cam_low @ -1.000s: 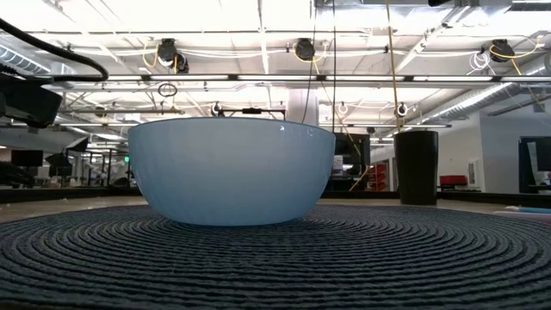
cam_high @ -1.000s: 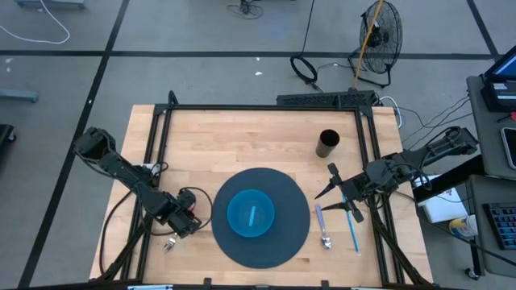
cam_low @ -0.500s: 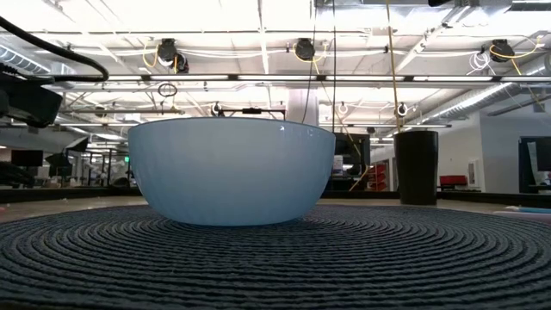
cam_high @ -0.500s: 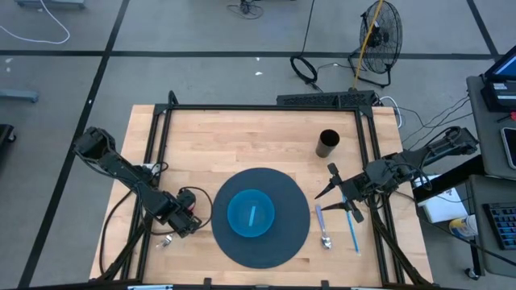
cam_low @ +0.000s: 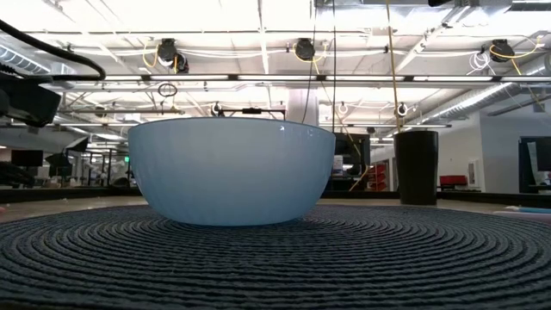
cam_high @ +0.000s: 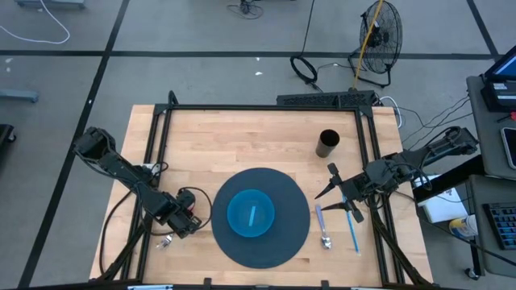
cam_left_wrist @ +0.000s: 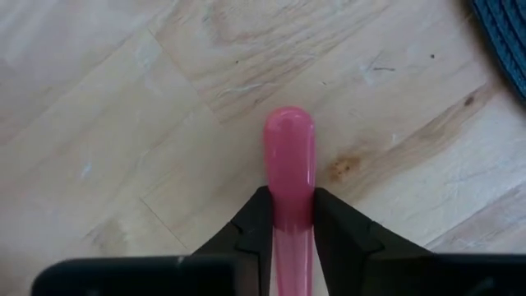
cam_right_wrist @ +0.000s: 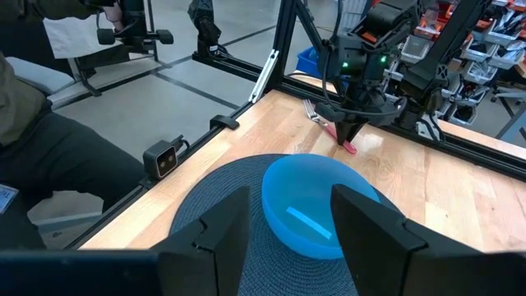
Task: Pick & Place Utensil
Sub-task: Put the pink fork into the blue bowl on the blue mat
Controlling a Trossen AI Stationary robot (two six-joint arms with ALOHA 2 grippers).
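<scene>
A fork with a pink handle [cam_left_wrist: 288,156] and a metal head [cam_high: 164,242] lies left of the round dark mat [cam_high: 294,234], near the table's near edge. My left gripper [cam_high: 177,231] is shut on it; the right wrist view shows that gripper [cam_right_wrist: 348,141] too. A blue bowl [cam_high: 251,213] sits on the mat's middle with a pale blue strip inside. My right gripper [cam_high: 326,184] hovers open at the mat's right edge, above a metal spoon [cam_high: 323,228] and a blue utensil [cam_high: 353,229] that lie flat on the table. My left gripper pinches the fork's pink handle [cam_left_wrist: 289,210] between its two fingers [cam_left_wrist: 345,234], which come from above and point down. The handle's rounded free end [cam_left_wrist: 288,123] sticks out past the fingers. The fork lies low along the wood; whether it is lifted, I cannot tell.
A black cup [cam_high: 328,143] stands on the wood at the far right of the mat. A black frame [cam_high: 258,107] runs along the table's edges. In the right wrist view a person's dark sleeve [cam_right_wrist: 49,156] shows beside the table.
The fork's metal head has shifted a little toward the table's left edge. Both arms otherwise keep their places.
</scene>
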